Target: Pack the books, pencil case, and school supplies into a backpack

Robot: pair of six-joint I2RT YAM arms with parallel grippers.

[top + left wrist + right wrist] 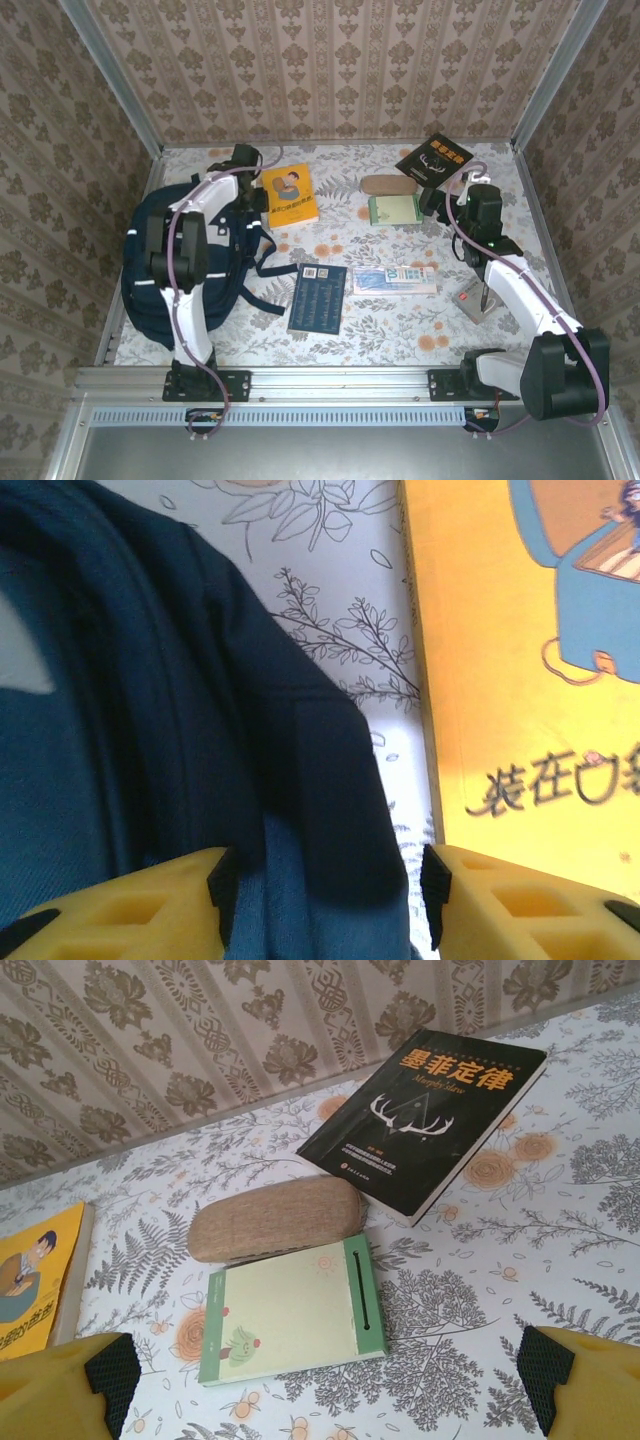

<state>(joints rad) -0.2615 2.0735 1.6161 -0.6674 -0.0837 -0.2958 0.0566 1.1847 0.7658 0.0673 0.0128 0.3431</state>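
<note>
**Desk:** Report the left arm.

**Operator:** I have the left gripper (325, 900) at the right-hand edge of the backpack (140, 300). Its jaws are partly apart and straddle a dark fold of the fabric. One pad (222, 895) sits against the cloth. Beside the other I see a sliver of tablecloth, so I read no clamp on the fold.

**Desk:** And the right arm?

**Operator:** The right gripper (330, 1385) hangs with its jaws spread wide, holding nothing. It is near the pale green box (292, 1310), at the far right of the table (330, 240).

**Desk:** Where are the task items?

**Operator:** The backpack lies on the left side of the table, partly under the left arm. The yellow-orange book (289, 195) lies flat just to its right, toward the far wall.

The tan oval case (385, 185) lies along the far edge of the green box. I cannot tell whether the two touch. The black book (435, 158) sits behind them at an angle, with one corner close to the case.

The navy book (317, 298) and the light-blue pack (395, 280) lie side by side in the middle of the table — near each other, not touching. All six lie flat on the cloth.
</note>
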